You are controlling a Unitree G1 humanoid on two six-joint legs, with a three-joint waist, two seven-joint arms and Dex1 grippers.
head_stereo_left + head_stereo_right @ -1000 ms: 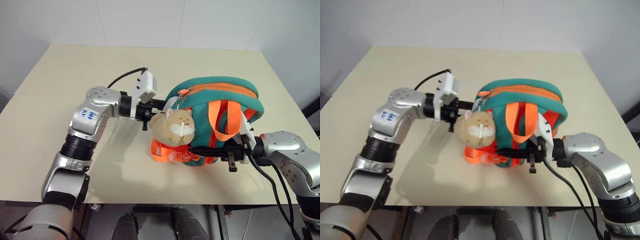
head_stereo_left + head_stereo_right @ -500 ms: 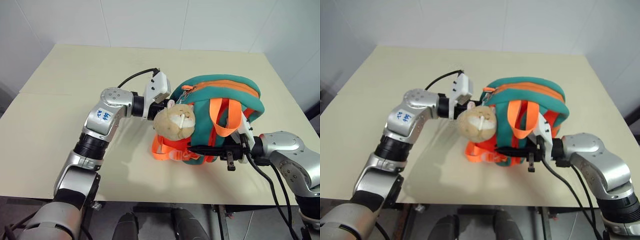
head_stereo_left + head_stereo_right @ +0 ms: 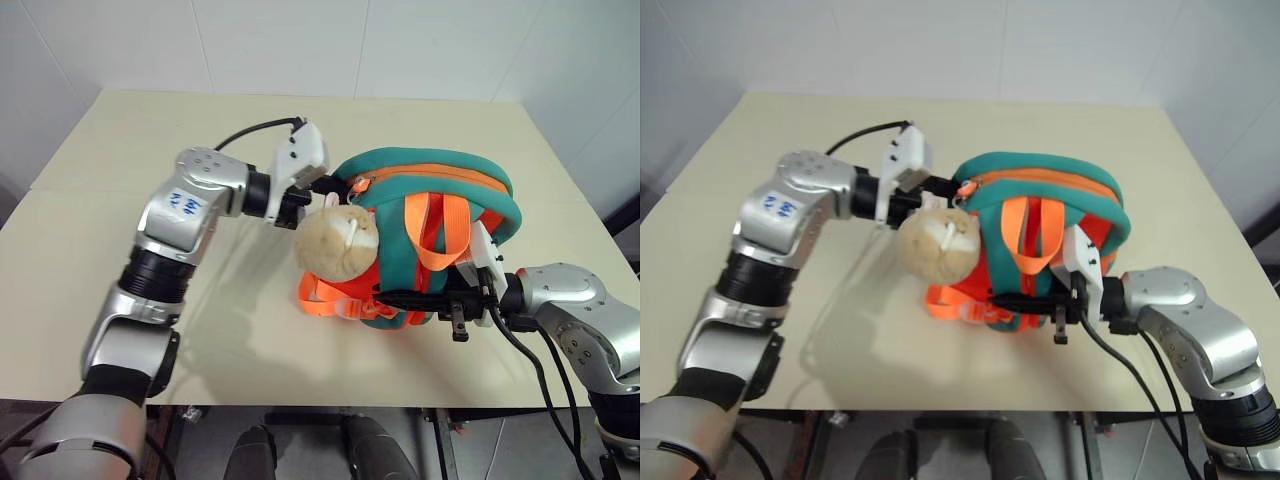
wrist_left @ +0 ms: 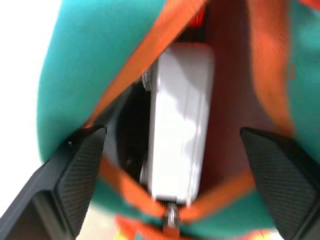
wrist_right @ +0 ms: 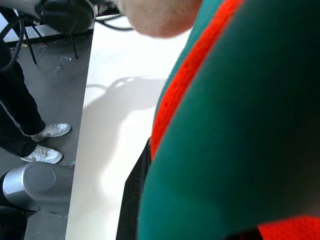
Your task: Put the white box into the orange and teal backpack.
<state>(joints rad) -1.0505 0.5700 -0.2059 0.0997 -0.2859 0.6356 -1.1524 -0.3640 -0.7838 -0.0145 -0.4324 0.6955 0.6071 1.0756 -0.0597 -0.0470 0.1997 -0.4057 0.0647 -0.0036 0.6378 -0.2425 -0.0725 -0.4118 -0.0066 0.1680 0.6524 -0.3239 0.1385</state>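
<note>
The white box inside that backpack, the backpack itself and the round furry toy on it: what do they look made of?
The white box looks like hard plastic: smooth, faintly glossy, with rounded moulded corners. The orange and teal backpack seems soft padded fabric, matte, bulging and creasing, with woven-looking orange straps. The tan plush toy appears to be fuzzy short-pile fabric, probably stuffed, judging by its rounded shape.

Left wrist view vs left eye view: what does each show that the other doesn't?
Left wrist view: the white box lying inside the orange and teal backpack, framed by the open left claw.

Left eye view: the table, the plush toy, and the right claw at the backpack's near side.

Both: the backpack and its orange trim.
</note>
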